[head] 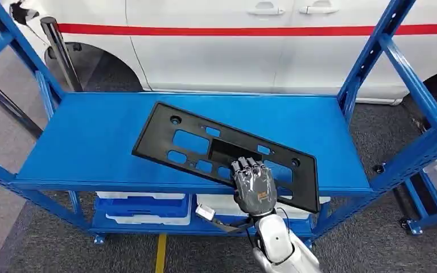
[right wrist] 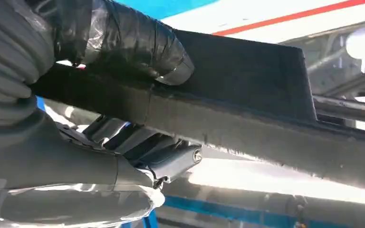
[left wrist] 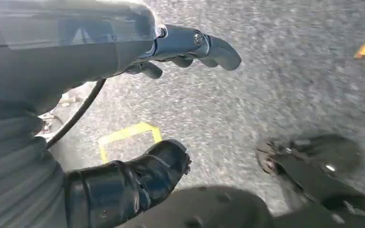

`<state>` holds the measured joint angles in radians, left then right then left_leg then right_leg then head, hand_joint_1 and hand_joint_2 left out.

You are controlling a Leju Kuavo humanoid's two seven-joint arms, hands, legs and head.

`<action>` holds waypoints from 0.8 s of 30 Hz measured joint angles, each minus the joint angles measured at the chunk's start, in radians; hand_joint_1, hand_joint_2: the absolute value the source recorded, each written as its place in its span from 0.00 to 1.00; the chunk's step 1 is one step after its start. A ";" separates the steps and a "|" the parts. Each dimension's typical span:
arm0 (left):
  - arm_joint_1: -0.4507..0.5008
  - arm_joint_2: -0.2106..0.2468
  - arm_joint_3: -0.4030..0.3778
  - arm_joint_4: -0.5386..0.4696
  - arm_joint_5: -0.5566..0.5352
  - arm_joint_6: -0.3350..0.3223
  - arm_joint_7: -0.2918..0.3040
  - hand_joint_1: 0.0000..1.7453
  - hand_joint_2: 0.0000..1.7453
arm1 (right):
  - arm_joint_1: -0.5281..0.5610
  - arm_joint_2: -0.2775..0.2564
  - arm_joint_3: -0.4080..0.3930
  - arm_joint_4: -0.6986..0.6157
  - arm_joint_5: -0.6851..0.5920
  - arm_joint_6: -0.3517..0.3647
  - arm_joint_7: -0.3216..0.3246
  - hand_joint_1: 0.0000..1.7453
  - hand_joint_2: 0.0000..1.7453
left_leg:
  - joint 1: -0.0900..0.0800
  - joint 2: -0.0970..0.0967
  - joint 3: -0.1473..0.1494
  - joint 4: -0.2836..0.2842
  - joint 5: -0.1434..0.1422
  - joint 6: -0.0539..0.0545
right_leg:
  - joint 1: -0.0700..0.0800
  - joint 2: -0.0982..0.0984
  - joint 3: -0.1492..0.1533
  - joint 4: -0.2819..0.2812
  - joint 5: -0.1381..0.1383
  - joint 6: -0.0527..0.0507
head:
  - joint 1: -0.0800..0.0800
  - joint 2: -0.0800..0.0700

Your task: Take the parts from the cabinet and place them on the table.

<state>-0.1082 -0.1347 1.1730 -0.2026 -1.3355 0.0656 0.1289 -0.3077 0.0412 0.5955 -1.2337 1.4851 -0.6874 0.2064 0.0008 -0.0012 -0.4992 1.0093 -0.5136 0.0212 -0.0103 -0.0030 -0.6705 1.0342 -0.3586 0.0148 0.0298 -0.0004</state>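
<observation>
A flat black plastic panel (head: 193, 136) with several cut-outs is held askew above the blue shelf (head: 91, 142) of the cabinet, its near right end hanging past the front edge. My right hand (head: 254, 186) grips that overhanging edge, fingers on top. Up close in the right wrist view, the thumb (right wrist: 138, 42) presses one face of the panel's edge (right wrist: 247, 118) and the fingers (right wrist: 166, 159) press the other. My left hand (left wrist: 138, 47) hangs over the grey floor, fingers loosely curled, holding nothing.
Blue uprights (head: 370, 57) frame the shelf on both sides. White and blue bins (head: 142, 207) sit on the lower shelf. A white car (head: 250, 45) with a red stripe stands close behind the cabinet. Grey carpet with yellow tape (head: 160, 253) lies below.
</observation>
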 joint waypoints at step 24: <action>0.000 -0.001 0.000 0.000 0.004 -0.003 0.006 0.00 1.00 | 0.033 0.018 -0.019 -0.004 -0.054 -0.002 -0.114 0.96 1.00 | 0.010 0.006 -0.136 0.262 -0.016 -0.033 | 0.007 -0.004 0.006 0.000 -0.043 -0.049 | 0.003 0.000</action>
<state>-0.1082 -0.1358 1.1727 -0.2026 -1.3318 0.0622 0.1347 -0.2744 0.0591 0.5764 -1.2379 1.4308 -0.6890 0.0926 0.0104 0.0048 -0.6356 1.2708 -0.5292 -0.0122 -0.0030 -0.0068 -0.6643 1.0347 -0.4015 -0.0346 0.0324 -0.0004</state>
